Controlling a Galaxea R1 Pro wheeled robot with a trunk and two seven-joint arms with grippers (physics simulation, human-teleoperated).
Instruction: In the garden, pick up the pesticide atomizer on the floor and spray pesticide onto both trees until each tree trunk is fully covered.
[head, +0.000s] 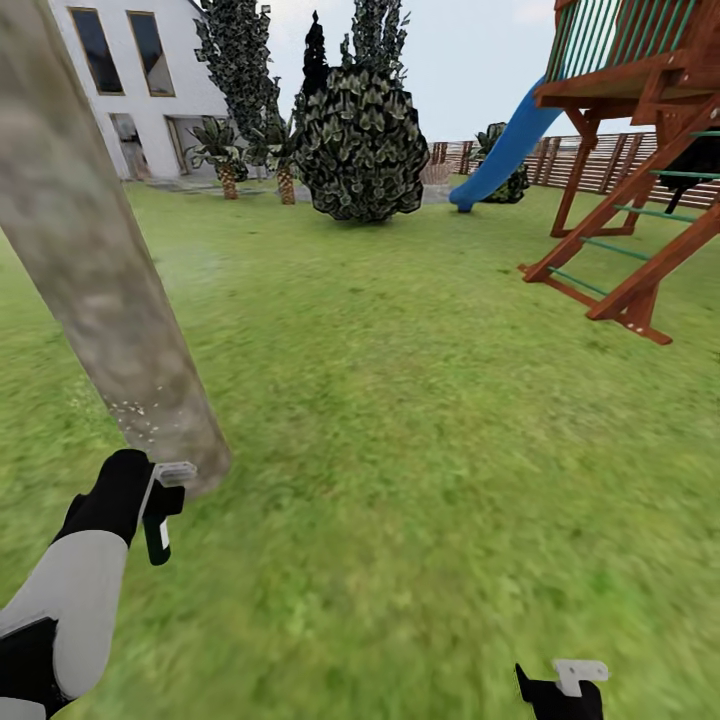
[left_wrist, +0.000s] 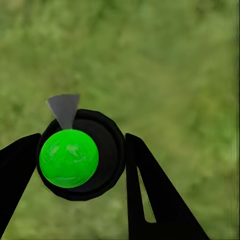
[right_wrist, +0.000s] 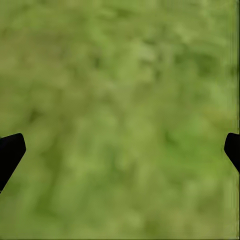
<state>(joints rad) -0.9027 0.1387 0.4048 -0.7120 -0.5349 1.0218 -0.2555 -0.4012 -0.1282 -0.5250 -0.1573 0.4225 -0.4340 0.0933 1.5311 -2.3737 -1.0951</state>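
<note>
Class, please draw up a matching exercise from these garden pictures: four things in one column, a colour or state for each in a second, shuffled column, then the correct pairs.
Column one:
1. slide
2. tree trunk
3. left gripper
4. right gripper

Column two:
A. open above bare grass
B. blue
C. shut on the pesticide atomizer
D. mottled grey-brown, with pale specks low down

Pairs: 1-B, 2-D, 3-C, 4-A
</note>
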